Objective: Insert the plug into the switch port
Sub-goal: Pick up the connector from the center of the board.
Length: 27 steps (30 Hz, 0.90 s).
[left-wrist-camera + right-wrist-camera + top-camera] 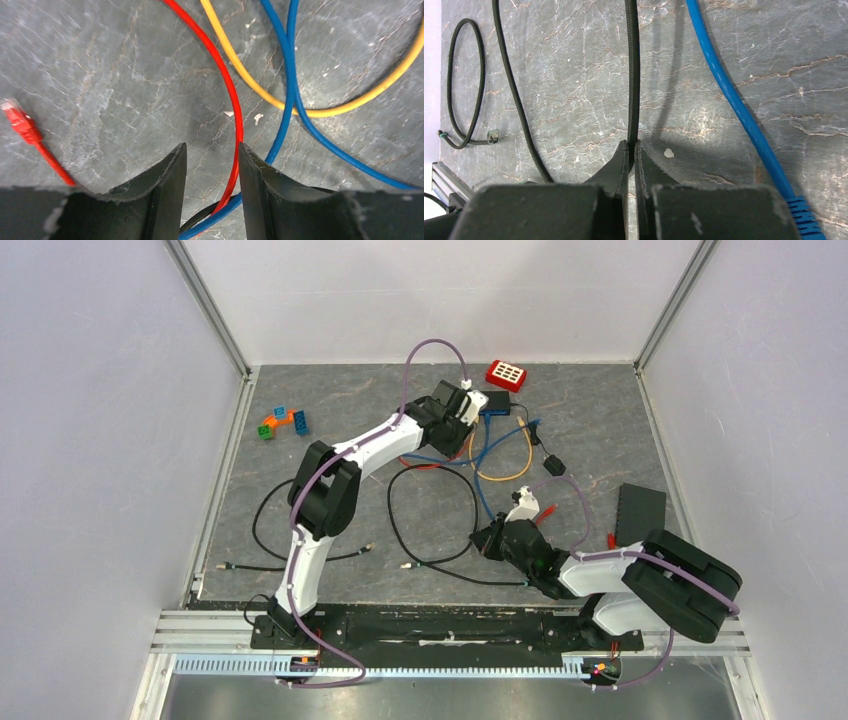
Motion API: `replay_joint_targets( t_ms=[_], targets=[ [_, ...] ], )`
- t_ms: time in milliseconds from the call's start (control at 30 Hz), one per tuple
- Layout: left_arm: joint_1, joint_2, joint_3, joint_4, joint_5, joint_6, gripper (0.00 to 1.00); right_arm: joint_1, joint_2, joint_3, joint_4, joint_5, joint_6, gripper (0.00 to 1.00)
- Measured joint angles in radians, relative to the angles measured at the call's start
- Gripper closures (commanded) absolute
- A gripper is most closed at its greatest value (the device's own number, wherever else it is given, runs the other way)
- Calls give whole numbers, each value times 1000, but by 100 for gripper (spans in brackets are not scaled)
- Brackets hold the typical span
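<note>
Plug [20, 122], red, lies left of the left gripper [212, 150], whose jaws stand apart astride the red cable [235, 115]. Right gripper [631, 145] pinches a black cable [633, 75].

Switch [506, 374] behind cables [505, 479]; blocks [281, 423] far L

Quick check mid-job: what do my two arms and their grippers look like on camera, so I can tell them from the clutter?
The left arm and right arm both have white links joined by bulky black joint housings, with a mauve cable looping along each. The left gripper and right gripper carry plain matte black fingers tapering to wedge tips. No markings show.
</note>
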Motion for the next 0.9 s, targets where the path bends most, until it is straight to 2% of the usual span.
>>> replay_joint_targets(
  t_ms=[167,300,433,500,567,633,900],
  targets=[
    [13,46,3,-30,39,-13,52,0,-5,0,-1,-2,-14,100],
    [18,73,3,-46,69,-14,57,1,-14,0,-5,-2,-23,100],
    [18,90,6,-53,93,-14,55,2,-34,0,-20,0,-31,100],
    [18,90,13,-61,108,-14,62,2,-43,0,-27,3,-34,100],
    [18,90,18,-68,114,-14,81,2,-53,0,-31,7,-37,100],
    [18,90,21,-77,118,-20,96,2,-62,0,-42,10,-41,100],
    [18,90,48,-115,109,-21,98,7,-185,0,-199,94,-47,100]
  ],
)
